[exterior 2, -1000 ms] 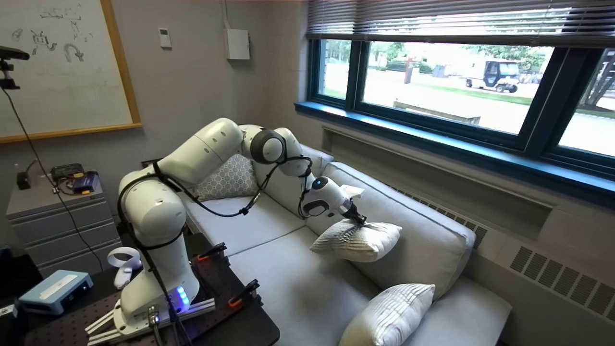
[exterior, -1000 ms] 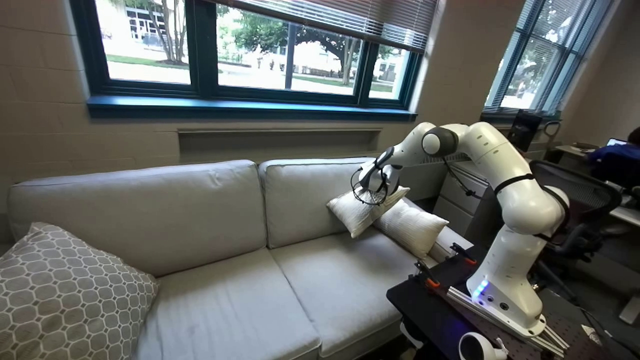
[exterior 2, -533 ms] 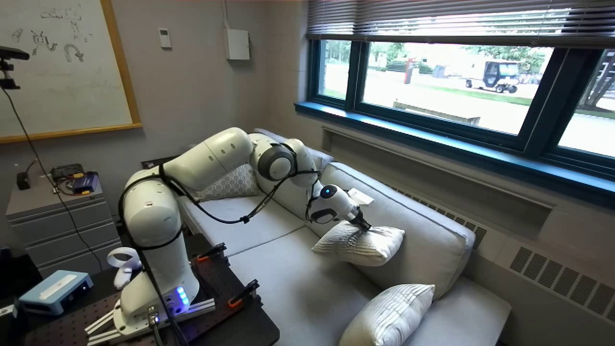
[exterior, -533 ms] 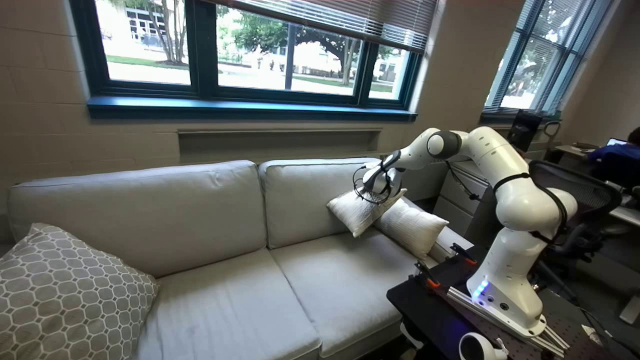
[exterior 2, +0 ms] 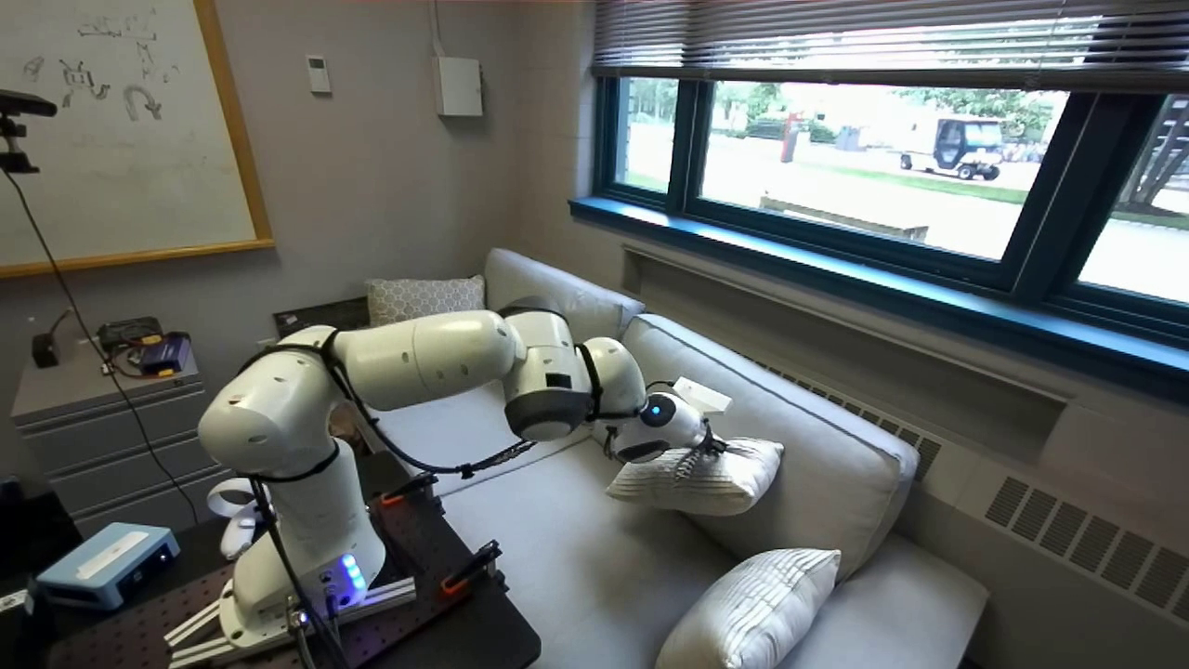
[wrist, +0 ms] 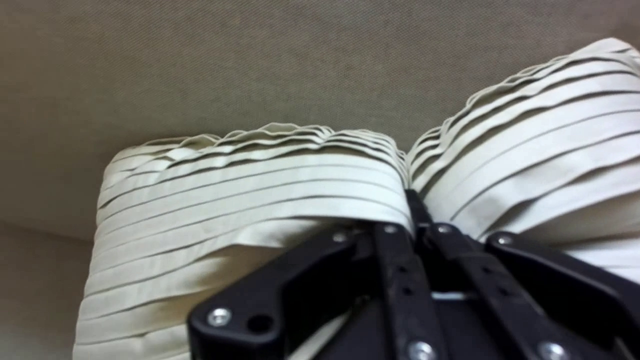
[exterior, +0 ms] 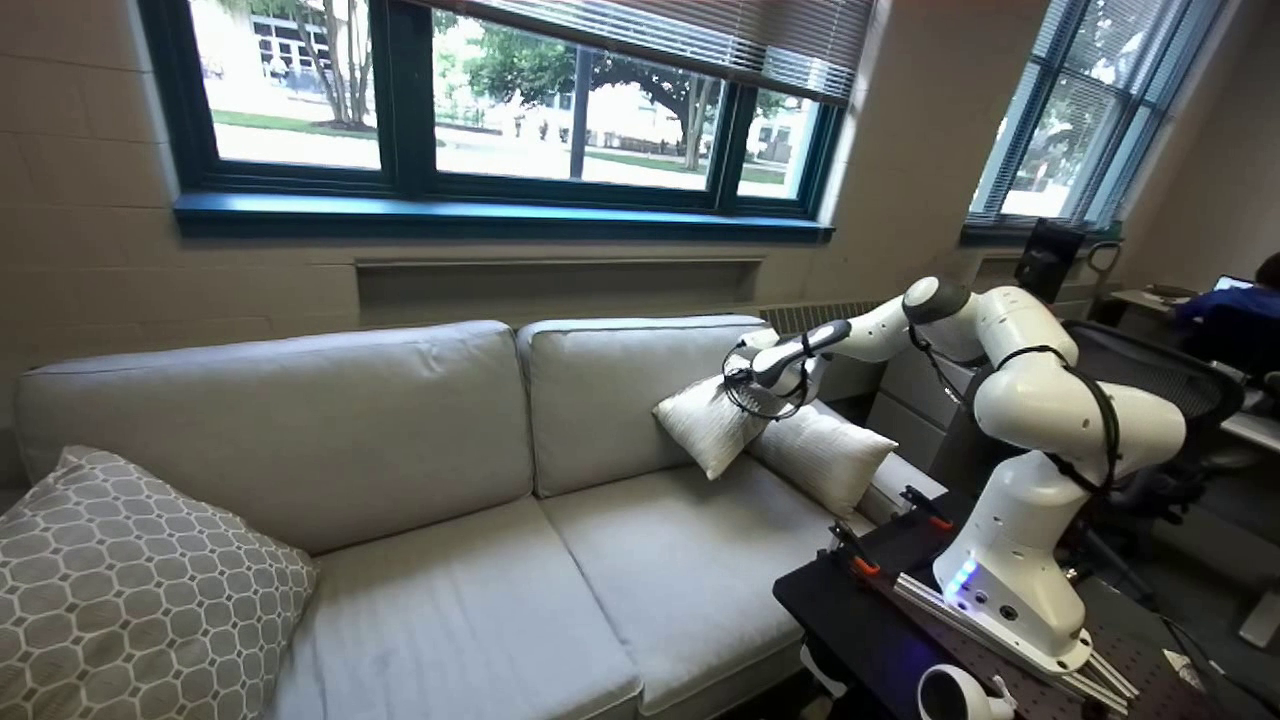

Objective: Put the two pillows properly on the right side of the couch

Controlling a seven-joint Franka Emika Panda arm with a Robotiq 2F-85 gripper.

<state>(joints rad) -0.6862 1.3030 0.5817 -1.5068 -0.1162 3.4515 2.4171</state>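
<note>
"So, what do we have in the claw [wrist: 419,210]?"

"We have it clenched on the first pillow [wrist: 250,200], the pleated cloth pinched into a deep cleft and swelling up on both sides of the grip."

"What stands just beyond the claw?"

"The couch's [exterior: 450,560] back cushion [exterior 2: 817,465], close behind that pillow. Whether the pillow's underside touches the seat [exterior: 690,550] below, we cannot tell."

"And toward the nearer couch arm [exterior 2: 901,595], do we find anything in the way?"

"Yes, the second pillow [exterior 2: 752,613]. It leans near the claw, apart from the held one, between the claw and that couch arm."

"On the claw's opposite side?"

"We see the other seat cushion [exterior: 430,620], then the grey patterned pillow [exterior: 150,590], well apart from the claw at the far end."

"Behind the claw?"

"Our robot arm [exterior 2: 427,358] extends from a black table [exterior 2: 506,632], a dark cable [exterior 2: 502,455] sagging beneath it. Two clamps [exterior 2: 474,565] with orange tips sit at the table's edge."
</note>
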